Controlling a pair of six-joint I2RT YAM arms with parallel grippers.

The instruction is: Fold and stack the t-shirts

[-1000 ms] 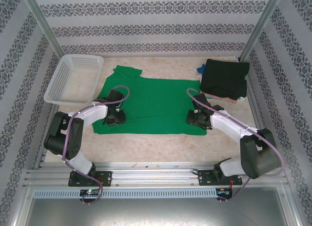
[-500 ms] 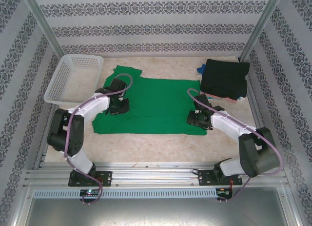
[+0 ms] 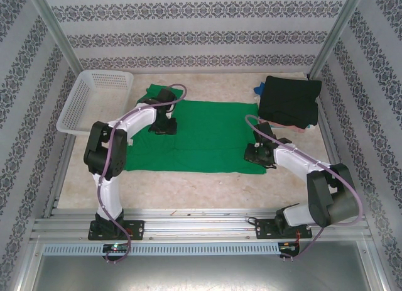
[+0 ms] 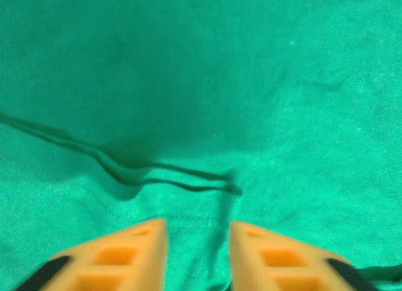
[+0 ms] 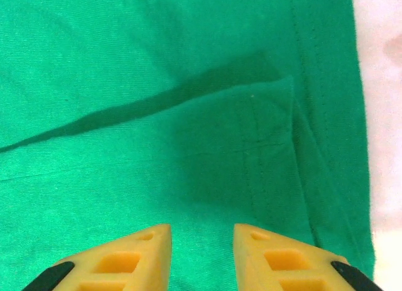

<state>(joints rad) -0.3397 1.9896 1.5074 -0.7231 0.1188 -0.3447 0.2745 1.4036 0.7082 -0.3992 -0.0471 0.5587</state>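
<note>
Worktop (image 3: 207, 181) is carrying the green t-shirt (image 3: 207, 137), lying spread flat in the middle, with the black t-shirt (image 3: 290, 99) sitting folded at the far right. Left fingers (image 4: 119, 259) are hanging parted over its far-left part and right fingers (image 5: 125, 259) over its near-right edge, both gripping nothing.

Bright green shirt (image 3: 207, 140) on a pale beige, mottled tabletop (image 3: 220, 190). Black shirt (image 3: 290, 101), with a pink shirt (image 3: 301, 129) edge and a blue shirt (image 3: 258, 88) scrap showing. White lattice basket (image 3: 94, 99). Walls (image 3: 188, 36) are white with dark floral bands. Arms (image 3: 135, 118) are white and black, cables (image 3: 112, 154) purple. Left jaws are orange, right jaws yellow.
</note>
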